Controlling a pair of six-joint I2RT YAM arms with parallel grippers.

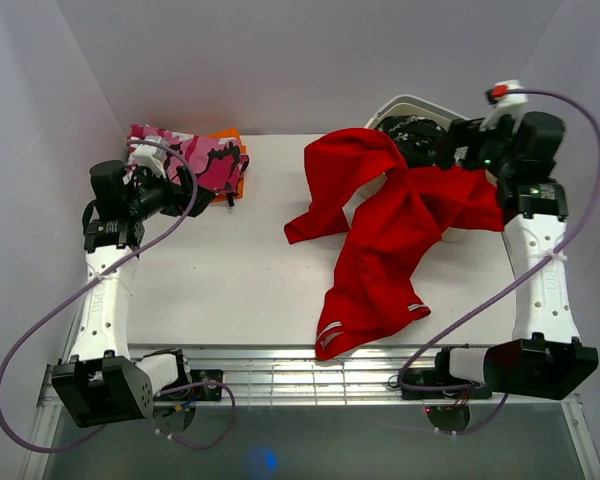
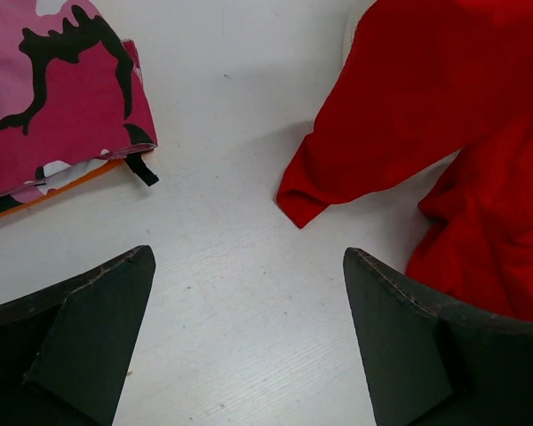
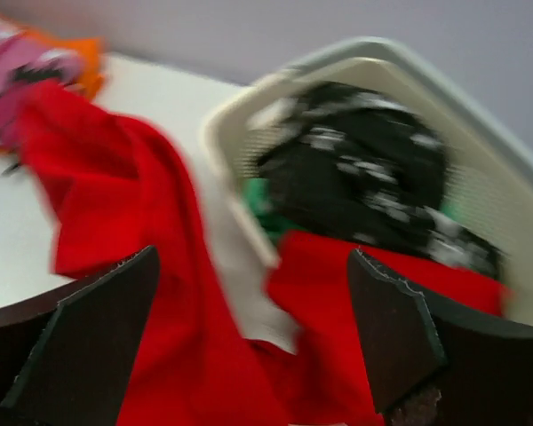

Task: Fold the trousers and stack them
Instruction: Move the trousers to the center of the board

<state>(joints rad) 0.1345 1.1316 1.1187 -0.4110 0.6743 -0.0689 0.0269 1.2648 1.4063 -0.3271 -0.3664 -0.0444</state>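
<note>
The red trousers (image 1: 380, 240) sprawl unfolded across the right half of the white table (image 1: 230, 270). One end drapes onto the basket, and the end with thin white stripes lies near the front edge. My right gripper (image 1: 452, 150) hovers at the basket's edge over the trousers (image 3: 160, 293). In the blurred right wrist view this gripper (image 3: 252, 256) is open with nothing between its fingers. My left gripper (image 1: 202, 190) is at the far left. It stands open (image 2: 247, 255) over bare table, and a trouser leg (image 2: 444, 115) lies to its right.
A white basket (image 1: 412, 103) at the back right holds a black-and-white patterned garment (image 3: 364, 186) and something green (image 3: 262, 209). A folded pink camouflage garment (image 1: 195, 155) lies on something orange (image 1: 230, 135) at the back left, just beyond my left gripper. Grey walls surround the table.
</note>
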